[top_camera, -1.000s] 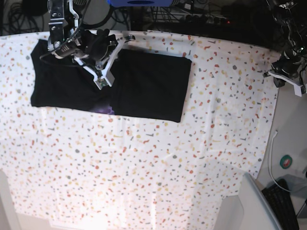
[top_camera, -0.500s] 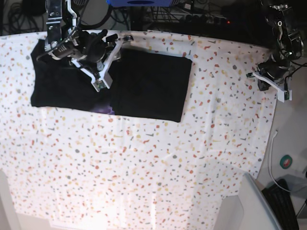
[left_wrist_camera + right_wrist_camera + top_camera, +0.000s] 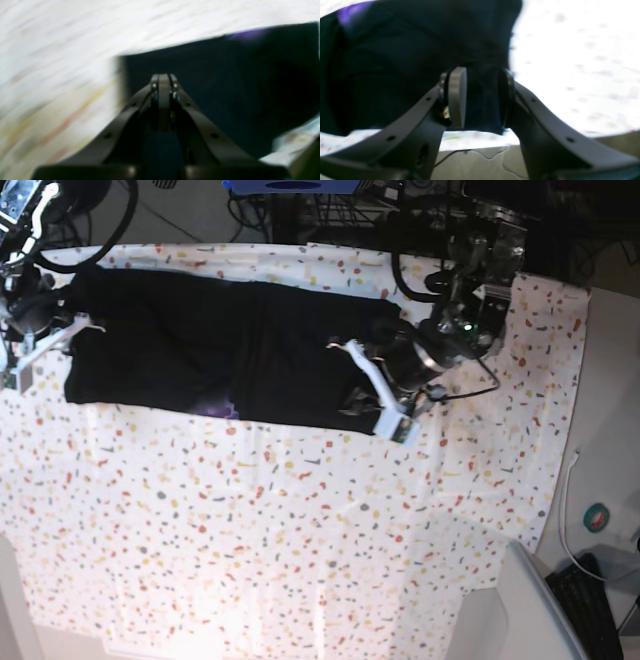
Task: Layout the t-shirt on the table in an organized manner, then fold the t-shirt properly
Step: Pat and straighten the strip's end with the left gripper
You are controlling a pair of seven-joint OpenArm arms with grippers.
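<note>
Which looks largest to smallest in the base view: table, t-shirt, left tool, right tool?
1. table, by far.
2. t-shirt, covering only a strip near the far edge.
3. left tool and right tool: both small; the right one is partly cut off, so no ranking.
</note>
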